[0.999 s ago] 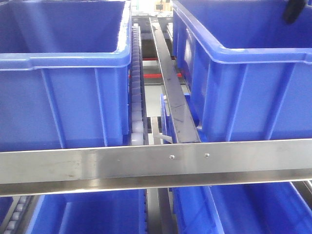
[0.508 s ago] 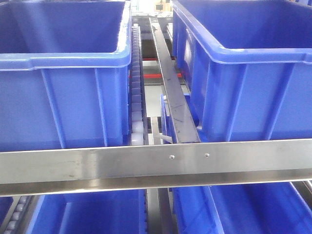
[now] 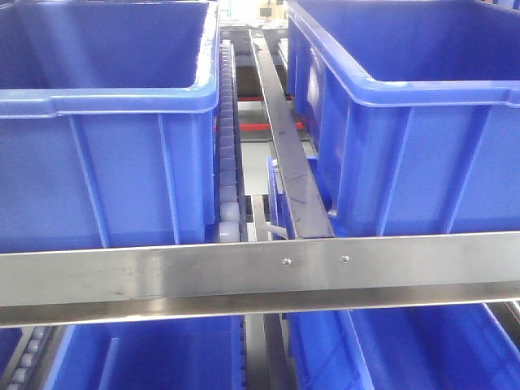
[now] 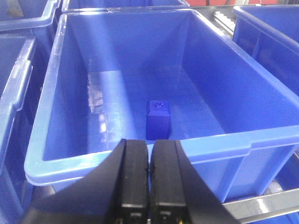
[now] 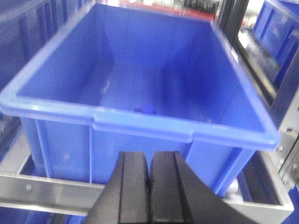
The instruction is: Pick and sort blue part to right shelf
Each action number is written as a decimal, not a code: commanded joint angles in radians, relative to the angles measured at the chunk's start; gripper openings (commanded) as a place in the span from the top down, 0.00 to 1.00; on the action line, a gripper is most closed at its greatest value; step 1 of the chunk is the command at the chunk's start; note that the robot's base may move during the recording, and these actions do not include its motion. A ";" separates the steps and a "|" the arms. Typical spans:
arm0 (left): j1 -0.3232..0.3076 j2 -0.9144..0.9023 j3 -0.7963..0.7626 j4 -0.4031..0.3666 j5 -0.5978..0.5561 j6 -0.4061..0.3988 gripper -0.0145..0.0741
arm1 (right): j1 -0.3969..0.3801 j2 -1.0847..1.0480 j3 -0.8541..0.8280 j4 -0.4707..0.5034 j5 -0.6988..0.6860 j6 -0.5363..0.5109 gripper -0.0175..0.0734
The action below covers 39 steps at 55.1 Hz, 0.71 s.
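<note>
My left claw is clenched on nothing, hanging above the near rim of a bin where a blue part stands on the floor. My right claw is clenched empty too. I should spread the left fingers before dipping in.

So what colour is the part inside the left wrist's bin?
Solid blue part, clearest in the left wrist view.
</note>
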State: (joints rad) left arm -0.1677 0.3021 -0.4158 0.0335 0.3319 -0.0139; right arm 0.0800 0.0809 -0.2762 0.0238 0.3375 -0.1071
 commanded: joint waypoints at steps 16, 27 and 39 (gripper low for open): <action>0.001 0.009 -0.028 -0.001 -0.076 0.001 0.70 | 0.001 0.010 -0.028 0.002 -0.099 -0.006 0.75; 0.003 0.006 -0.019 -0.001 -0.089 0.001 0.70 | 0.001 0.010 -0.028 0.002 -0.099 -0.006 0.75; 0.103 -0.137 0.170 -0.064 -0.244 0.001 0.70 | 0.001 0.010 -0.028 0.002 -0.099 -0.006 0.75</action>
State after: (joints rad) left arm -0.0987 0.2128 -0.2839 0.0000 0.2172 -0.0139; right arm 0.0800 0.0793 -0.2762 0.0238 0.3362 -0.1071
